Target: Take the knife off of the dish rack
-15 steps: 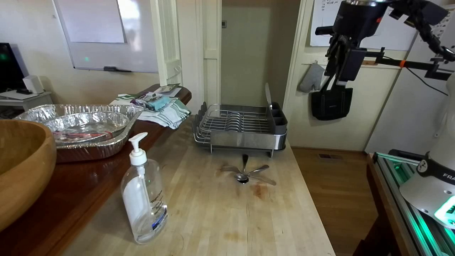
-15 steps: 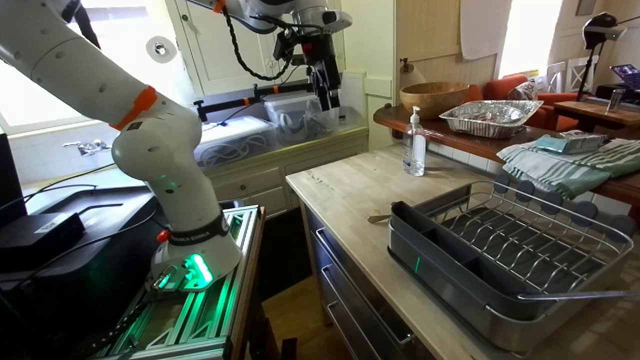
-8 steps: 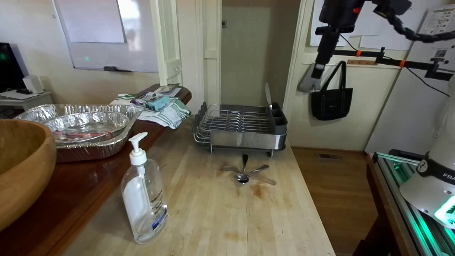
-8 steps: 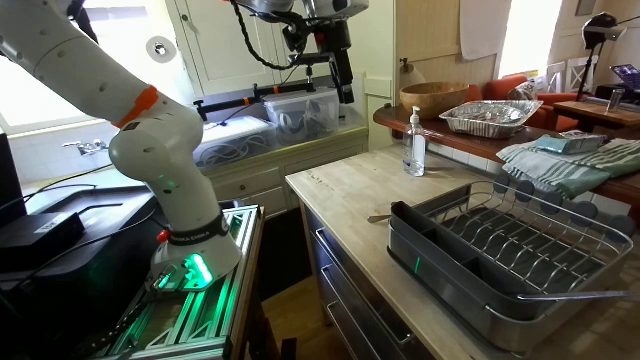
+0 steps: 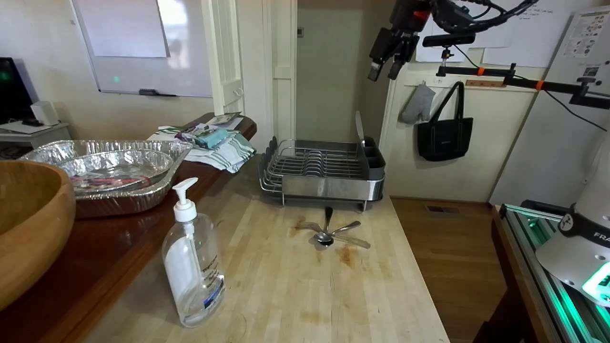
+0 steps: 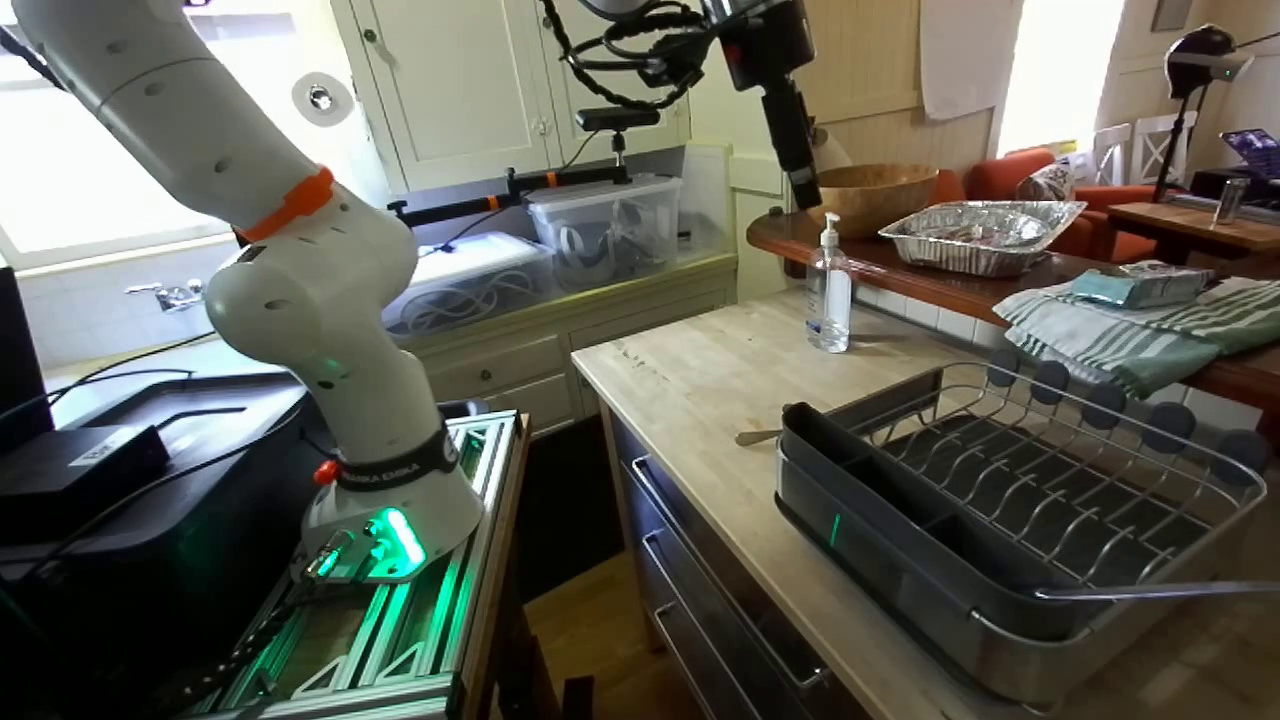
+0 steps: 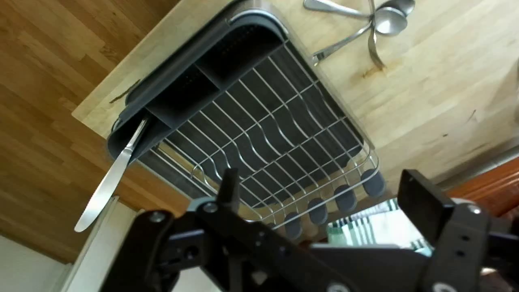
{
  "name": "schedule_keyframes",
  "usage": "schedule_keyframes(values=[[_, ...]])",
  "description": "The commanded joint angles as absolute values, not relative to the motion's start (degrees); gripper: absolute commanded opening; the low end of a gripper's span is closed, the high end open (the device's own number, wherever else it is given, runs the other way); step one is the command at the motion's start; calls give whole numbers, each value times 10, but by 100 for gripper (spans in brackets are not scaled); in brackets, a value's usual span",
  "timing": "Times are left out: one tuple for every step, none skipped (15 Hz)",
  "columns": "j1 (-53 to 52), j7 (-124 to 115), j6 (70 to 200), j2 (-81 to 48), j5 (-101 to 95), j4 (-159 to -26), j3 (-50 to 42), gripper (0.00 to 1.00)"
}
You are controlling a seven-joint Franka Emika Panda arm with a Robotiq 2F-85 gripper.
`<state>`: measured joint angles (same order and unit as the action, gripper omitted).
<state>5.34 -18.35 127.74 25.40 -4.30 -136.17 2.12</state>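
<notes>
Pale walls are seen behind everything in an exterior view, with a whiteboard hung in the upper left of the frame. Across the lower middle a light wooden desk is spread, and beside it, at left, a reddish-brown ledge is raised. From an exterior view the white robot arm is seen at the left of the frame, partly cut off by the top edge. Near mid-frame a wire dish rack is set on the desk; along one side of it a dark grey cutlery holder is fitted, divided into three compartments. On the ledge a foil tray, a wooden bowl and striped towels are placed, the bowl being cropped by the left edge. Lower left of centre, a clear pump bottle is stood on the desk. The hand is held upper right of centre, above the rack's level and apart from it, its fingers spread wide. By the wrist view, the knife is shown propped in the holder's end compartment, handle inside, blade leaned out over the rim toward the lower left. Just beside the rack, crossed cutlery is laid on the desk.
</notes>
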Motion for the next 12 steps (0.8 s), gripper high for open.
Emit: schedule_keyframes(values=[[79, -227, 1327, 189, -36, -1326, 10, 100], [86, -236, 1334, 174, -39, -1317, 6, 100], [94, -248, 1343, 164, -42, -1312, 2, 100], [101, -256, 1352, 150, -45, -1307, -4, 100], [106, -264, 1359, 140, -44, -1304, -9, 100], [114, -270, 1356, 127, -40, -1295, -20, 100], [118, -274, 1353, 117, -34, -1290, -27, 100], [123, -281, 1355, 108, -35, -1286, -36, 100], [128, -283, 1355, 100, -34, -1281, -45, 100], [132, -286, 1354, 91, -32, -1277, -54, 100], [134, -288, 1358, 82, -30, -1274, -62, 100], [137, -289, 1354, 75, -28, -1269, -69, 100]])
